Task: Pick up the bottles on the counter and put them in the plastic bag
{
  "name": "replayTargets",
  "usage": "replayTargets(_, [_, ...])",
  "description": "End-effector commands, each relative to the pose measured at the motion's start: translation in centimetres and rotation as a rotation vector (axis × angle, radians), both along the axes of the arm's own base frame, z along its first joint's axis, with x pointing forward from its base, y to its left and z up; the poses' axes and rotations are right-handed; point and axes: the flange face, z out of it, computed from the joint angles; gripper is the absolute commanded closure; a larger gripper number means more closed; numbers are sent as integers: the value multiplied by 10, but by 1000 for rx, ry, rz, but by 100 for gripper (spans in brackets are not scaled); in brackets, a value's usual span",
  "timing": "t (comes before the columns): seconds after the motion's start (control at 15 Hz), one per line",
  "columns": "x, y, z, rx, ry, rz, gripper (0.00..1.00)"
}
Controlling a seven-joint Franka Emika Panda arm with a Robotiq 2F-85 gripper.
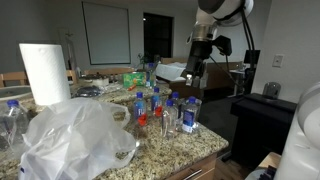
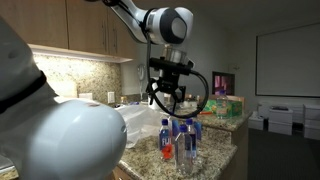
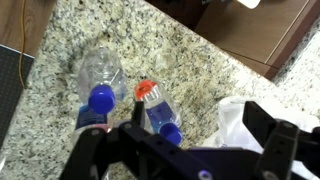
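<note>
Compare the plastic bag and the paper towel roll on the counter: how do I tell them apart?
Shape: the paper towel roll is a smooth cylinder, while the plastic bag is a crinkled, shapeless heap.
Pose: the roll stands upright and tall, while the bag slumps low and spreads wider.
Surface: the roll looks opaque white, the bag translucent.
Shared: both are whitish and sit on the counter.

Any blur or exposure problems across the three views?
In an exterior view an out-of-focus white blob fills the foreground; in an exterior view the plastic bag is bright, the room dim; wrist view: bottles sharp, tool a dark silhouette.
</note>
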Motion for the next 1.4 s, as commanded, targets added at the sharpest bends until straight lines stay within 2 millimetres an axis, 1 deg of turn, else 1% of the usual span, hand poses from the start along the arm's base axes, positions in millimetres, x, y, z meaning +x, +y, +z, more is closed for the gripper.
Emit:
replayTargets(0.0, [24,34,-27,-4,22,78,0])
replayTargets(0.13, [32,51,-39,-48,23,103,0])
replayTargets(0.27, [41,62,-49,-99,-6,122,0])
replayTargets(0.4, [52,71,-45,-150,-71,131,0])
replayTargets(0.53, [63,73,-44,-186,-124,130,0])
replayTargets(0.67, [70,71,-48,-217,-143,122,0])
replayTargets(0.93, [72,66,-77,-235,-77,131,0])
replayTargets(1.07, [73,66,-86,-215,-55,129,0])
replayTargets(1.2, [75,68,-93,-210,-43,130,0])
replayTargets(1.27, [76,70,-89,-209,-39,134,0])
replayTargets(1.33, [76,71,-89,-206,-40,135,25])
